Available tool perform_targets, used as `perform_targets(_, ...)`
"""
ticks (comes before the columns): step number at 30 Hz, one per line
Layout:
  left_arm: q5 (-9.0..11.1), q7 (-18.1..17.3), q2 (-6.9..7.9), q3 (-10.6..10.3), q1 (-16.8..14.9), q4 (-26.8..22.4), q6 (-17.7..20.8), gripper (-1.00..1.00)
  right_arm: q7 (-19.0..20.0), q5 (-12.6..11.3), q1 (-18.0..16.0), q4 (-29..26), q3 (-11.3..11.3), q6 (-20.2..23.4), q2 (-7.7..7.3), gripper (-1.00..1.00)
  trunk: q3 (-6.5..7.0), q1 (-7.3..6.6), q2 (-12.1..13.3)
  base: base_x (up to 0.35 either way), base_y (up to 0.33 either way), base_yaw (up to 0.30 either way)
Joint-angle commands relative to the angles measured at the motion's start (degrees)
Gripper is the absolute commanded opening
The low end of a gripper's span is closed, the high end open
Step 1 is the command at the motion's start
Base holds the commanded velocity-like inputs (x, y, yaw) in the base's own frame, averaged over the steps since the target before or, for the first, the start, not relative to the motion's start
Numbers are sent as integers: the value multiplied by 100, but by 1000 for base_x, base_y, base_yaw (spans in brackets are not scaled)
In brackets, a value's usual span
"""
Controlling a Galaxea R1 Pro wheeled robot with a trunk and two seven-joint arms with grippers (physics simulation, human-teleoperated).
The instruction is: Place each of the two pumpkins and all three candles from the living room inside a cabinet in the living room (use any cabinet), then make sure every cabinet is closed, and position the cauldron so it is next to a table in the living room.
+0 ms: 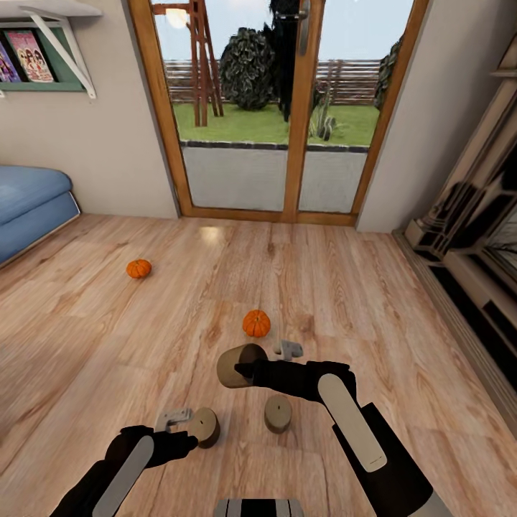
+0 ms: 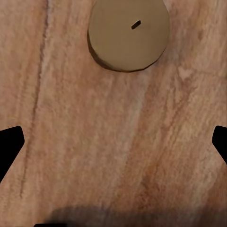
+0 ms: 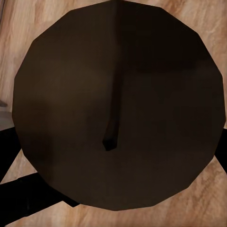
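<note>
two pumpkins sit on the wooden floor (image 1: 345, 287): the far pumpkin (image 1: 138, 268) toward the blue sofa (image 1: 29, 205), the near pumpkin (image 1: 256, 323) mid-floor, with open boards all round up to the glass doors (image 1: 273, 165) and the dark unit (image 1: 474, 244) along the right wall. the right gripper (image 1: 244, 370) holds one candle (image 1: 237, 365) lifted and tilted, its wick end close against the wrist camera between the jaws. the left gripper (image 1: 188, 424) hangs with jaws wide, a second candle (image 2: 128, 34) just ahead of them. a third candle (image 1: 278, 413) stands upright between the arms.
</note>
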Motion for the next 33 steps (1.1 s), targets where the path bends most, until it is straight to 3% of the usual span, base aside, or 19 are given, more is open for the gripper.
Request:
perform_targets(1, 60, 60, 4, -17, -4, -7, 5, 100, -57, -63, -5, -5, 1, 8, 1, -100, -5, -1, -2, 0, 0, 0)
perform_targets(33, 50, 58, 2, -20, -4, -7, 5, 100, -57, -63, -3, 4, 1, 8, 1, -100, -5, -1, -2, 97, 0, 0)
